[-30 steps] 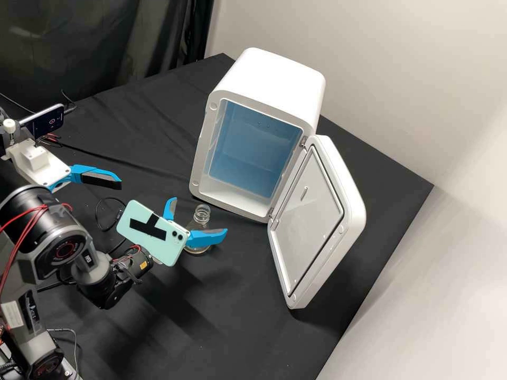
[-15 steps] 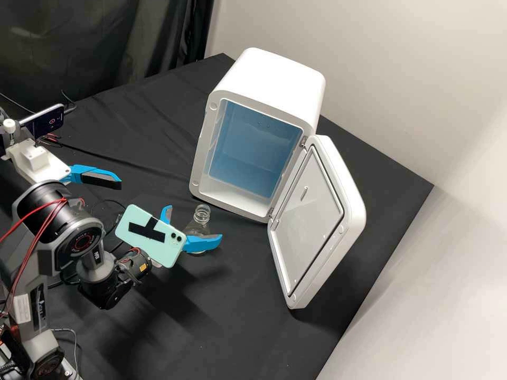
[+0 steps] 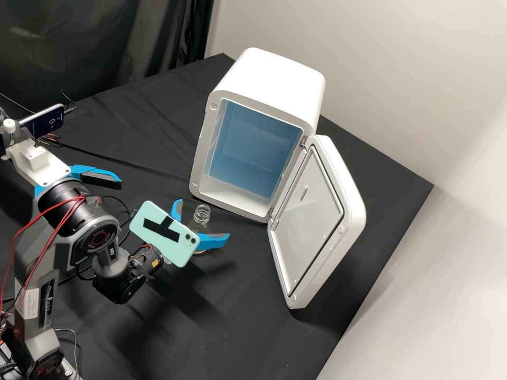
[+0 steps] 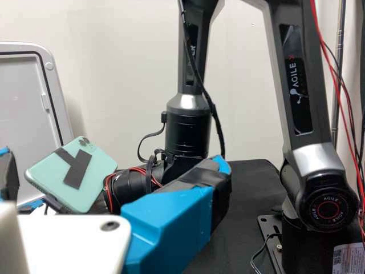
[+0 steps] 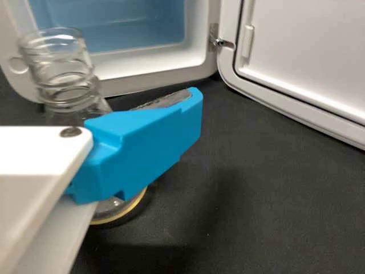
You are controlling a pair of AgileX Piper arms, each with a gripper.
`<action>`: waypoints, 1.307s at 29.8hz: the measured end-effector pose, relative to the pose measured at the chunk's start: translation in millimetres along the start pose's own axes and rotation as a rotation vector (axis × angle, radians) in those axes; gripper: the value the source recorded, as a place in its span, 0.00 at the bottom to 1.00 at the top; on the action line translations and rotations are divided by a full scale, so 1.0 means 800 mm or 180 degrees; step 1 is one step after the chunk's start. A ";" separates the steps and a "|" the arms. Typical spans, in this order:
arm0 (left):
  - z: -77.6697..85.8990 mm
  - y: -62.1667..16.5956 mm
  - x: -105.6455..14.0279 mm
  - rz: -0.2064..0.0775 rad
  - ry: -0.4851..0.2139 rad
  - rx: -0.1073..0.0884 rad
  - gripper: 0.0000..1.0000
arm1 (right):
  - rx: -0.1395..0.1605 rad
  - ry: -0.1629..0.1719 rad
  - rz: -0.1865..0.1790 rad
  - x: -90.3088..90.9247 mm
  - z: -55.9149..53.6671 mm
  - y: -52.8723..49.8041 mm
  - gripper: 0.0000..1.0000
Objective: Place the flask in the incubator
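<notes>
From above, the white incubator point(image 3: 274, 84) stands on the black table point(image 3: 158, 121) with its door point(image 3: 317, 221) swung wide, showing the pale blue inside. The flask point(image 3: 200, 214) — clear glass, uncapped — stands upright on the table just in front of the incubator's open mouth, outside it. The right claw point(image 3: 203, 219) is spread wide around the flask, one side of it on each flank, not closed on the glass. A mint-green phone point(image 3: 165, 232) is strapped at that arm's wrist. The left claw point(image 3: 113, 181) hangs well away from the incubator, on the side away from the door. Whether it is open or closed I cannot tell.

From the left wrist, the phone sits in front of the edge of the incubator's door.

From the right wrist, the flask's threaded neck rises just before the incubator's lower front rim. One blue finger point(image 5: 142, 142) crosses the flask's lower body — I cannot tell if it touches.
</notes>
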 end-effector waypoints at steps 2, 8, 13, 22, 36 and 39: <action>0.000 0.0000 0.000 0.0000 0.0000 0.0000 1.00 | 0.0090 0.0010 -0.0011 0.003 0.003 0.002 1.00; 0.000 0.0000 0.000 0.0000 0.0000 0.0000 1.00 | 0.0192 0.0080 -0.0066 0.009 0.003 0.003 1.00; 0.000 0.0000 0.000 0.0000 0.0000 0.0000 1.00 | 0.0178 0.0090 -0.0124 0.012 0.005 -0.001 1.00; 0.000 0.0000 0.000 0.0000 0.0000 0.0000 1.00 | 0.0081 0.0013 -0.0241 0.021 0.016 -0.013 1.00; 0.000 0.0000 0.000 0.0000 0.0000 0.0000 1.00 | 0.0008 -0.0033 -0.0252 0.031 0.025 -0.015 1.00; 0.000 0.0000 0.000 0.0000 0.0000 0.0000 1.00 | -0.0028 -0.0041 -0.0222 0.031 0.027 -0.012 1.00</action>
